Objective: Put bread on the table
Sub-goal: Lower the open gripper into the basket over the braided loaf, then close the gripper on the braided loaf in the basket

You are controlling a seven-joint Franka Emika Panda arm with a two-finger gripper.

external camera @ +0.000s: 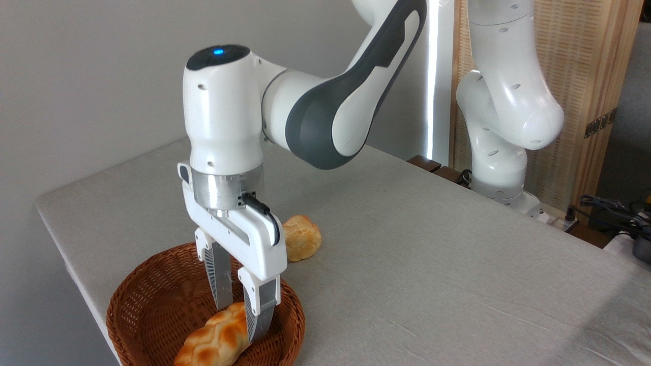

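The gripper (240, 314) is down in the basket (152, 305) with a finger on each side of the bread (216, 341) — the loaf's long axis running crosswise between them, lower-left to upper-right — though whether they're clamped tight, I cannot tell.

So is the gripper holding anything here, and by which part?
The gripper has a finger on each side of the braided loaf near its upper end, in the basket. Whether it is actually clamped cannot be told.
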